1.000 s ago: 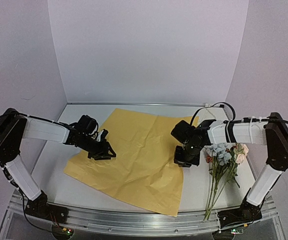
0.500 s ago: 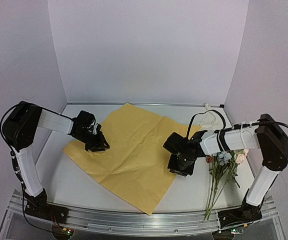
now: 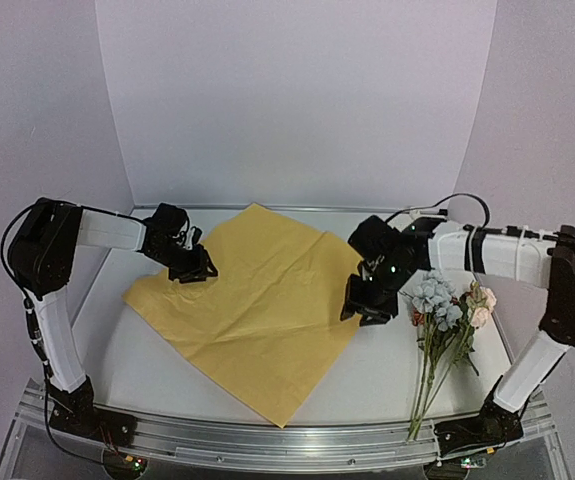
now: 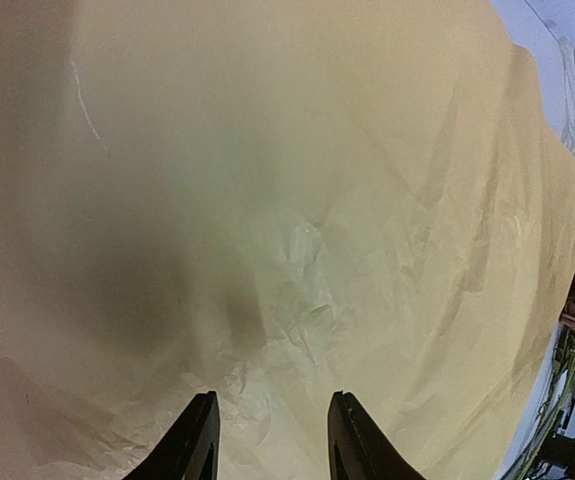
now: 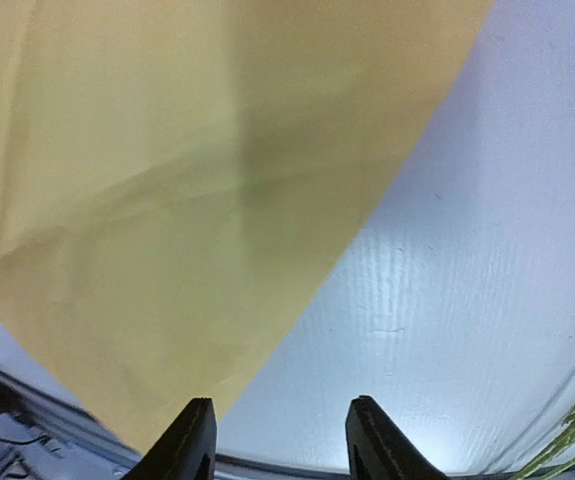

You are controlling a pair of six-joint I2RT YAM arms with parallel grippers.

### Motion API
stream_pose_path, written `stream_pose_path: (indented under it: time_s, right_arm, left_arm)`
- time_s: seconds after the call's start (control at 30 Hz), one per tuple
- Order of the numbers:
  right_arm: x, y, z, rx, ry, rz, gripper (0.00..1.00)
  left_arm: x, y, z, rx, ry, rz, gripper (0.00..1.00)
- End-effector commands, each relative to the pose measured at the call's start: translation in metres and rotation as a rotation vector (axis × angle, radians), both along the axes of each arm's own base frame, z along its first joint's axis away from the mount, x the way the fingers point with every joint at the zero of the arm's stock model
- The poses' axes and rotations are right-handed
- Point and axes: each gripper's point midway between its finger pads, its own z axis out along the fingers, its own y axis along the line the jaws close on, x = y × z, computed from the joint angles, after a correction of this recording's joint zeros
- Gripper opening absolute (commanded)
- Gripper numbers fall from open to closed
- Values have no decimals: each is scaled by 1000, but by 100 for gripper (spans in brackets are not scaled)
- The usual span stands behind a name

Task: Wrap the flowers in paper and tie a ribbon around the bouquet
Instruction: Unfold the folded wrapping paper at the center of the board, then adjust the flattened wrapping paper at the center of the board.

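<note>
So I've got one big crinkly sheet of thin paper [image 3: 257,300], yellow face up, lying flat on the white desk [image 3: 397,370] like a diamond. One small bunch of blue, white and pink artificial flowers [image 3: 447,305] sits just right of it, stems pointing at the near edge. Two pincers: the left pincer [image 4: 272,445] is over the sheet's left corner, fingers apart, nothing in them. The right pincer [image 5: 279,445] is apart too, above the sheet's right edge.

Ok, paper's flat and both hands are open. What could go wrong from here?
The paper has its near corner close to the front edge of the table, so a tug could slide it off. The flowers lie right beside the right hand; a careless swing could scatter them.
</note>
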Motion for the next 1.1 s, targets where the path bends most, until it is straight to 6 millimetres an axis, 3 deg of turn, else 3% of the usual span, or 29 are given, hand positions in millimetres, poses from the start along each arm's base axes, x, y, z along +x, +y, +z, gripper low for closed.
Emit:
stream_pose_path:
  time_s: [0.0, 0.07, 0.13, 0.3, 0.43, 0.57, 0.8, 1.07]
  right_arm:
    - [44, 16, 20, 112, 57, 52, 41]
    - [63, 14, 12, 91, 44, 61, 39]
    - [81, 14, 5, 79, 30, 69, 37]
    - [120, 13, -17, 56, 6, 50, 34]
    - [134, 11, -38, 35, 20, -24, 31]
    - [129, 4, -57, 13, 9, -106, 26]
    - [95, -3, -84, -14, 47, -157, 26]
    - [57, -7, -95, -49, 77, -184, 24]
  left_arm:
    - [11, -6, 39, -46, -75, 1, 39]
    - [3, -5, 51, -77, -82, 34, 40]
    - [-11, 2, 49, -95, -56, 88, 40]
    - [-48, 28, 32, -79, -4, 214, 38]
    - [-64, 50, 15, -35, 20, 305, 35]
    - [-69, 65, 5, -3, 36, 367, 32]
    - [-66, 99, -17, 66, 77, 469, 28]
    - [-71, 122, -32, 113, 109, 514, 28]
